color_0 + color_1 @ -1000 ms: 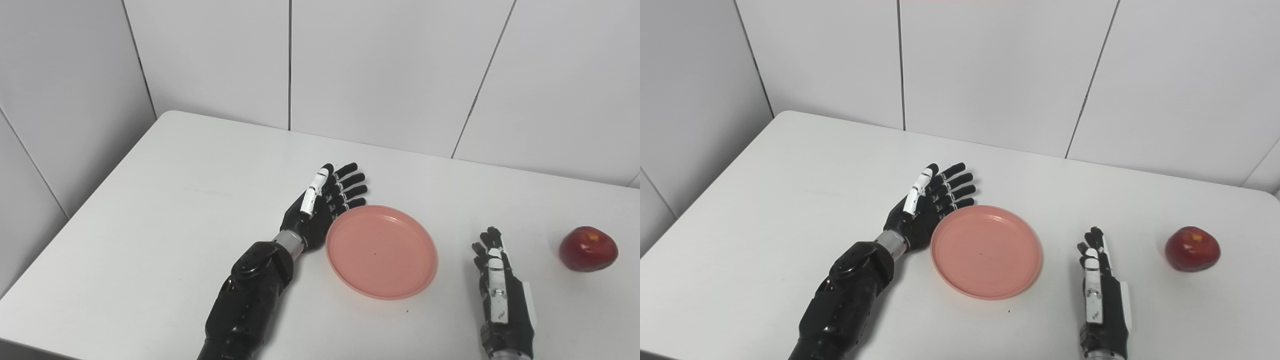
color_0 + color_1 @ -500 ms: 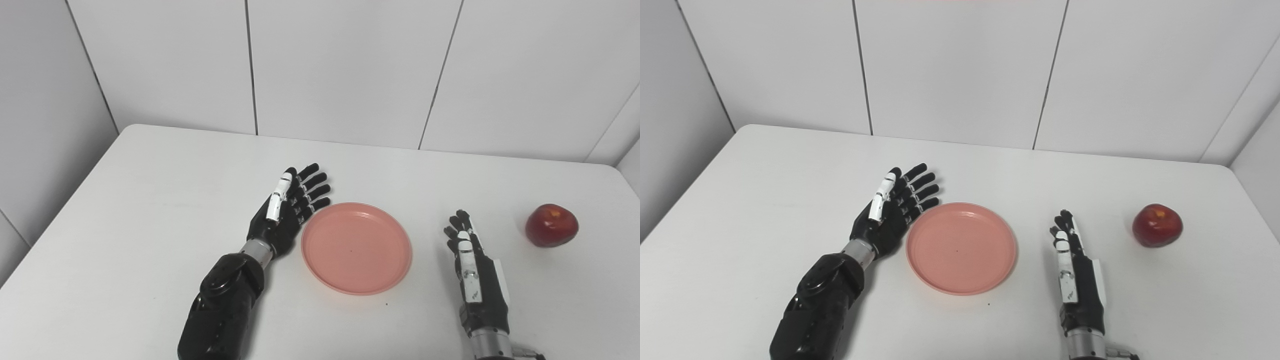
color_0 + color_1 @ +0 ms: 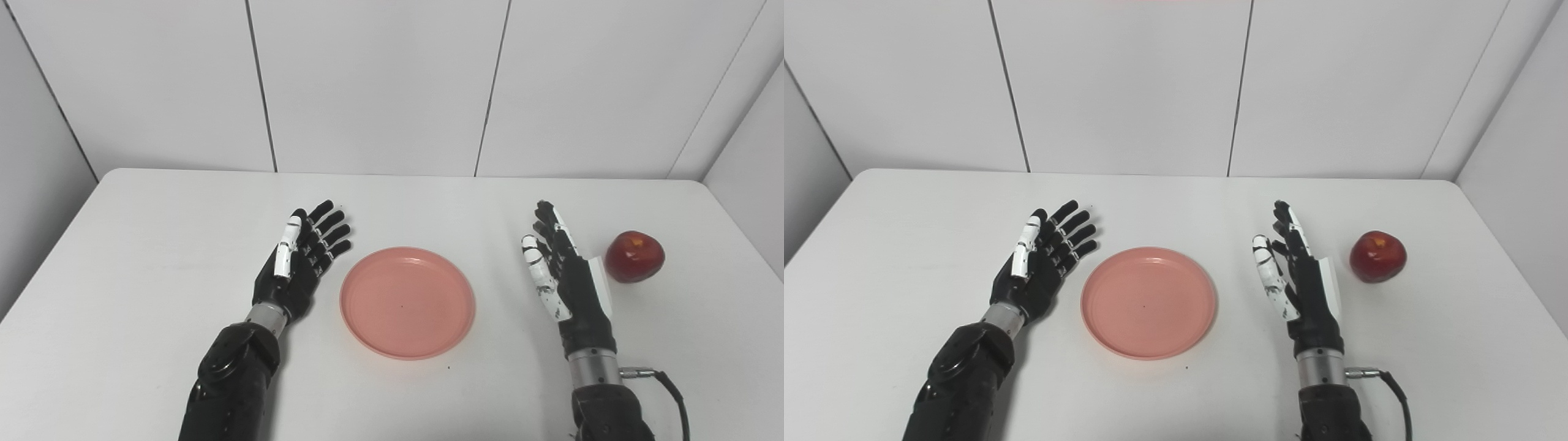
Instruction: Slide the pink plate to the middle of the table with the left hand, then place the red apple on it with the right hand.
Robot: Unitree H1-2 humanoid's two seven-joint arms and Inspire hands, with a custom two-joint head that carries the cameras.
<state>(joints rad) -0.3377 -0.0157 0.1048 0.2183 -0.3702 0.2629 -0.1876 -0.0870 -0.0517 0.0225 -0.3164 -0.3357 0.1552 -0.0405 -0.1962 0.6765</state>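
Both hands have moved since a second ago: the left hand (image 3: 298,264) has backed off from the plate (image 3: 408,301), and the right hand (image 3: 566,277) has lifted and gone toward the apple (image 3: 635,256). The camera has turned too, so the whole picture has shifted.

From the left eye, the plate lies flat near the middle of the worktop (image 3: 153,245), with nothing on it. The left hand is spread wide just beside it, not touching, holding nothing. The right hand is also spread and holding nothing. It stands on edge between plate and apple, close to the apple.

From the right eye, the apple (image 3: 1377,256) sits alone near the right edge, apart from the right hand (image 3: 1298,275). It looks round, hard and smooth, so it may roll or slip. Fingers around its sides should hold it best.

The worktop is white and smooth. Plain white wall panels stand behind it.
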